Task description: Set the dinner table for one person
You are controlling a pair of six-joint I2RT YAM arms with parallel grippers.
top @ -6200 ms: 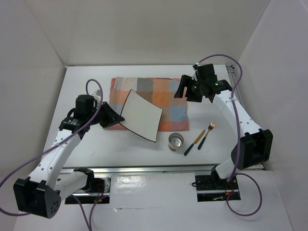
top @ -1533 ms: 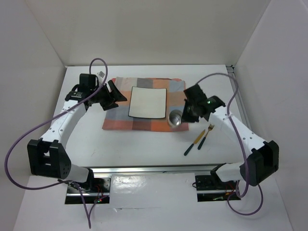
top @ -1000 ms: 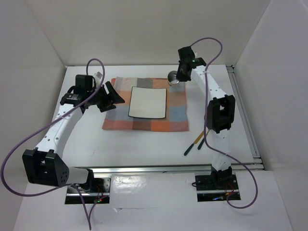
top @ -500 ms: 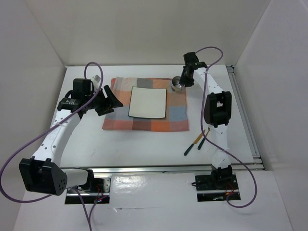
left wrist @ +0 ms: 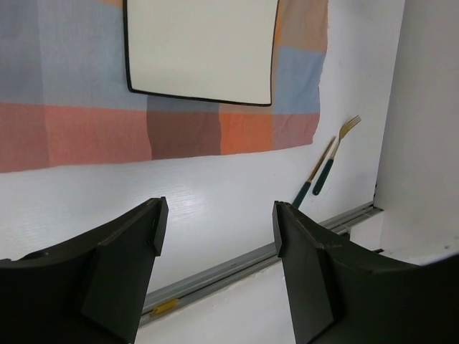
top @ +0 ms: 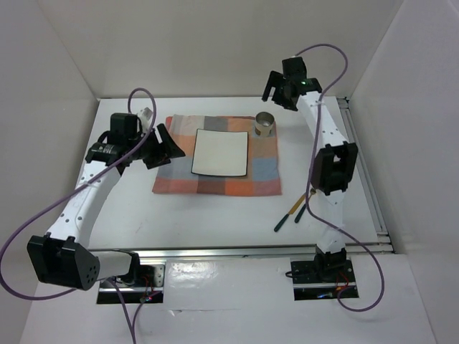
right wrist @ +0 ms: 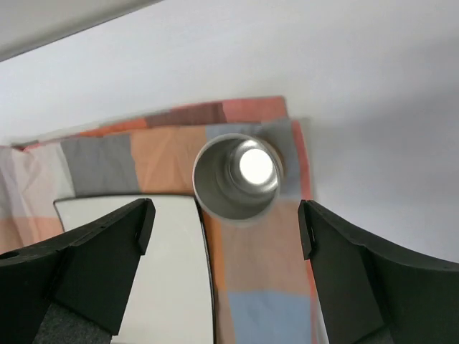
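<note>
On the white dinner table [top: 215, 215] lies a checked cloth [top: 215, 179] with a square white black-rimmed plate [top: 220, 152] in its middle. A metal cup [top: 266, 125] stands upright on the cloth's far right corner, beside the plate. My right gripper [top: 276, 95] hangs open above and just behind the cup [right wrist: 237, 175], not touching it. My left gripper [top: 171, 154] is open and holds nothing, over the cloth's left edge. A fork [top: 307, 203] and a knife [top: 288, 213], both dark-handled, lie on the table right of the cloth.
White walls enclose the table on three sides. A metal rail [top: 244, 251] runs along the near edge. In the left wrist view the plate [left wrist: 201, 46], the fork [left wrist: 336, 154] and the knife [left wrist: 313, 174] show beyond the fingers.
My right gripper has opened and let go of the cup, which now stands on the cloth, and has drawn back. The left arm has barely moved.
</note>
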